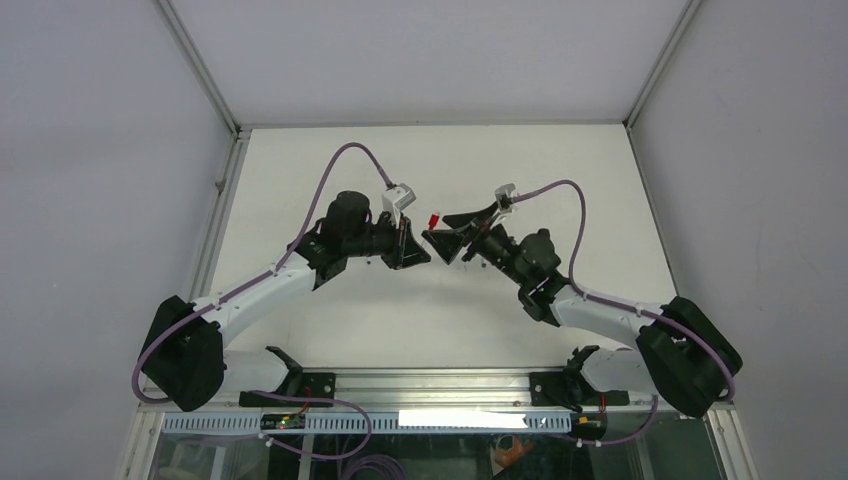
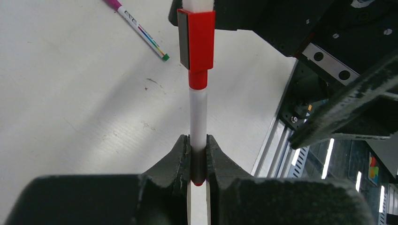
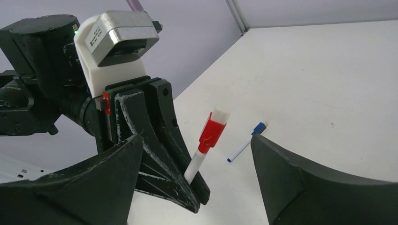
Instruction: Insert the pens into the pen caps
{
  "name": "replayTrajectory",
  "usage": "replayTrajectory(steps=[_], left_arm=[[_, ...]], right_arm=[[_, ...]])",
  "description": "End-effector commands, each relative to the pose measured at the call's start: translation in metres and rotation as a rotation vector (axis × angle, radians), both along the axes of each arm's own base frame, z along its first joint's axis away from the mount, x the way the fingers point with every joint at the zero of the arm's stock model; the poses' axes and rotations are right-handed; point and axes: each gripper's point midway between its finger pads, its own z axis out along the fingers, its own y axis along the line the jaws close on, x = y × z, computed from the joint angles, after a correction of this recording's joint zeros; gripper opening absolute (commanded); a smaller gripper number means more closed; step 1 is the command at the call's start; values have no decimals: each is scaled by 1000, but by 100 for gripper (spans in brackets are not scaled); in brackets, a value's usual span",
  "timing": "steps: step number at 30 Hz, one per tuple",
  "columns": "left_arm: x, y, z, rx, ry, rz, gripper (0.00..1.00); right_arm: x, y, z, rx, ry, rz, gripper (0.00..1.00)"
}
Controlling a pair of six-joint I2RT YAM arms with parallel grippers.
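My left gripper [image 2: 198, 140] is shut on the lower end of a white pen [image 2: 198, 117] and holds it upright above the table. A red cap [image 2: 197, 42] sits on the pen's far end. In the right wrist view the capped pen [image 3: 197, 161] leans between the wide-open fingers of my right gripper [image 3: 197, 140], which touch neither the pen nor the red cap [image 3: 211, 133]. From above, the two grippers meet at mid-table, left [image 1: 415, 245] and right [image 1: 441, 228], with the red cap [image 1: 433, 219] between them.
A white pen with a blue cap [image 3: 244, 143] lies on the table beyond my right gripper. A pen with a magenta cap and a green end [image 2: 141, 30] lies on the table past my left gripper. The table's metal front rail [image 2: 277, 140] runs well away from it.
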Motion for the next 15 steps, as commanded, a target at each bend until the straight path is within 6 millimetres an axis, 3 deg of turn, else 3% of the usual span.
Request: replayTrajectory(steps=[1,8,15], left_arm=[[-5,-12,12,-51,-46,-65,0],[-5,-12,8,-44,-38,-68,0],[-4,-13,5,-38,-34,-74,0]], right_arm=[[10,6,33,102,-60,9,84],[17,13,35,134,-49,30,61],[19,14,37,137,-56,38,48]])
